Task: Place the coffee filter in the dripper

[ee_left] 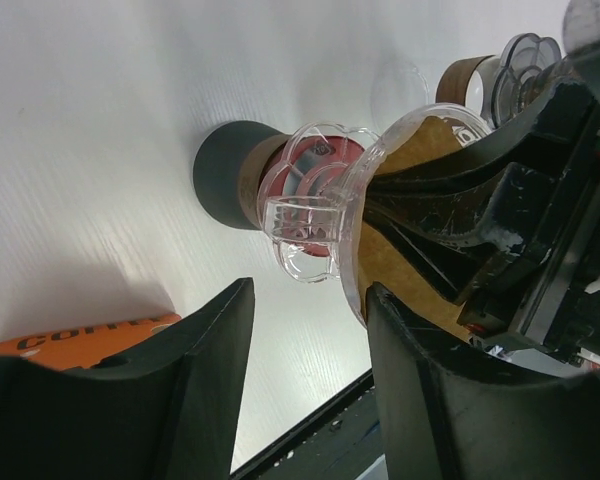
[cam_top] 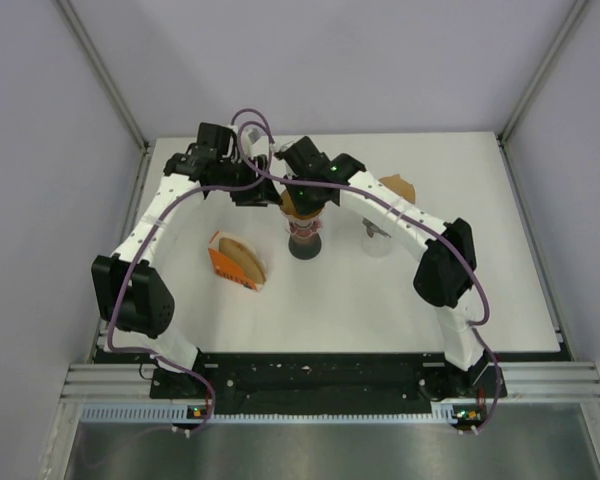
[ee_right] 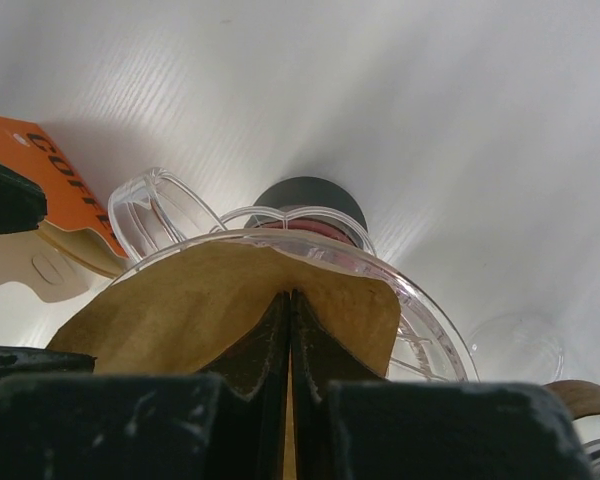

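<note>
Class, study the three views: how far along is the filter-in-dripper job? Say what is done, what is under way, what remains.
Done: the brown paper cone filter is out of the orange filter pack and inside the clear plastic dripper. In hand: the right tool is shut on the filter's fold; the left tool hangs open beside the dripper. Left: let go, withdraw, and probably check the filter sits flush.

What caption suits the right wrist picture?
Right gripper pinches a brown coffee filter inside the clear dripper.
</note>
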`<state>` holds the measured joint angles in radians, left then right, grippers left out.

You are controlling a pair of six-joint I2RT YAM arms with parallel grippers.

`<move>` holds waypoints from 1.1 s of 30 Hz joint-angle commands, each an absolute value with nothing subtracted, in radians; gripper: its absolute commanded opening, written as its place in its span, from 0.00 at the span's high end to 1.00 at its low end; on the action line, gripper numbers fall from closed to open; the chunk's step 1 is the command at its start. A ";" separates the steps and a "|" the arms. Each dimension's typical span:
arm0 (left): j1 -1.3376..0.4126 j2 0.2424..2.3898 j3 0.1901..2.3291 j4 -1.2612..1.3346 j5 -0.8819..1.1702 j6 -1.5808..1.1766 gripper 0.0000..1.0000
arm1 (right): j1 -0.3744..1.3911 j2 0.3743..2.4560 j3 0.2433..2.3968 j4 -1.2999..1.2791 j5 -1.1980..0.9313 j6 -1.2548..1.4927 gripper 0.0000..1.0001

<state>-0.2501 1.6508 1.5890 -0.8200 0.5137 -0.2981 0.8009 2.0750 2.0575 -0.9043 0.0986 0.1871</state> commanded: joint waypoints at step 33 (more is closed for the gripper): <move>-0.302 1.586 1.678 -0.799 0.492 -0.184 0.28 | 0.769 1.747 2.149 -0.874 0.234 0.081 0.61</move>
<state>-0.3023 1.6314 1.6100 -0.7868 0.5072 -0.2176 0.7963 1.8725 2.1044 -0.9207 0.1528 0.1143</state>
